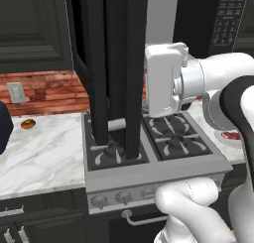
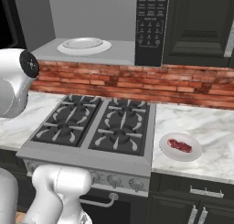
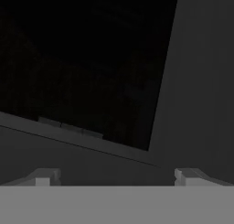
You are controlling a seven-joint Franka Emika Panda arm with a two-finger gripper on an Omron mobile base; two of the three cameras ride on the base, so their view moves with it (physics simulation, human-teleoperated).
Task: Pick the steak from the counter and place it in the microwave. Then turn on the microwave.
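Observation:
The steak (image 2: 179,145), a small dark-red slab, lies on a white plate (image 2: 194,153) on the marble counter (image 2: 215,127) right of the stove; its edge also peeks out behind my arm (image 1: 231,135). The microwave (image 2: 153,26) hangs above the stove with its door (image 1: 116,63) swung open, showing a grey interior with a round white plate (image 2: 84,45). My gripper (image 3: 117,177) is open and empty, with the two fingertips (image 3: 43,177) wide apart, facing the dark door glass at close range. The white hand (image 1: 163,78) hovers high over the stove, far from the steak.
A grey stovetop (image 2: 98,125) with black grates lies below the microwave. A small orange-brown item (image 1: 28,123) sits on the left counter by the brick backsplash (image 2: 137,81). Dark cabinets (image 2: 196,26) flank the microwave. The open door juts out over the burners.

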